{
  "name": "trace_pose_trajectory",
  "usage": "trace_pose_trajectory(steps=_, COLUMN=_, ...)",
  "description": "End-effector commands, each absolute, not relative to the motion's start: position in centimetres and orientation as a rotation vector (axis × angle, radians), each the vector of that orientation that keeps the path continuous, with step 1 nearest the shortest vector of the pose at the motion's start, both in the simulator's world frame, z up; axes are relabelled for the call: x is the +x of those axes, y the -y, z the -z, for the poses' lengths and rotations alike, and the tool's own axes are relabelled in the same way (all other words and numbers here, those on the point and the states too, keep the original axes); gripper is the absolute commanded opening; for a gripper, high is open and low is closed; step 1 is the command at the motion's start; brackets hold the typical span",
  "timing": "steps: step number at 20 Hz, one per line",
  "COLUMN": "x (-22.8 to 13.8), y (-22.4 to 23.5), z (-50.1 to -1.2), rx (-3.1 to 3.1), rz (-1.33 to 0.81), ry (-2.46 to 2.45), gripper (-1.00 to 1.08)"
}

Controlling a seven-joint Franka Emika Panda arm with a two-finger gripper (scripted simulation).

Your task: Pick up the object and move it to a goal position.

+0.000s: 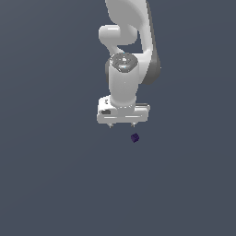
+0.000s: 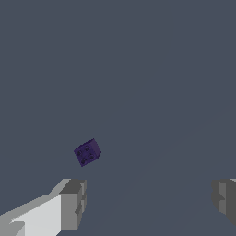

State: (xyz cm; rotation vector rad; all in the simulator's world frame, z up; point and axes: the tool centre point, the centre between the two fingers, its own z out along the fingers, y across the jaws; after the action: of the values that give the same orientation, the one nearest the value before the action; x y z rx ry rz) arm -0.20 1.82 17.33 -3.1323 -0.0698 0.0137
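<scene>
In the exterior view, the white arm comes down from the upper middle of the frame, and its gripper hangs just above the centre, pointing downward over a plain grey-blue floor. Two short fingertips show under the broad white gripper body, set well apart. A little to the right of them and just below sits the cube, tiny and dark purple-blue, turned at an angle, touching nothing of the gripper.

In the wrist view, the left finger fills the lower left corner and the other finger sits at the lower right edge, a wide gap of bare floor between them: the jaws are spread and hold nothing. The cube lies left of centre, above the left finger, outside the gap, with small dark dots on one face.
</scene>
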Motion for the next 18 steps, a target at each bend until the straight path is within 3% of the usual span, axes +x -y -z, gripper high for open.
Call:
trace_pose_trajectory(steps=1, x=-0.2, y=-1.8, z=-17.3, rx=-3.132, rz=-0.014, ry=0.07, gripper=1.0)
trace_pose_trajectory(steps=18, x=0.0, y=-1.0, z=-15.4, rx=-3.123, rz=-0.008, ry=0.054, gripper=1.0)
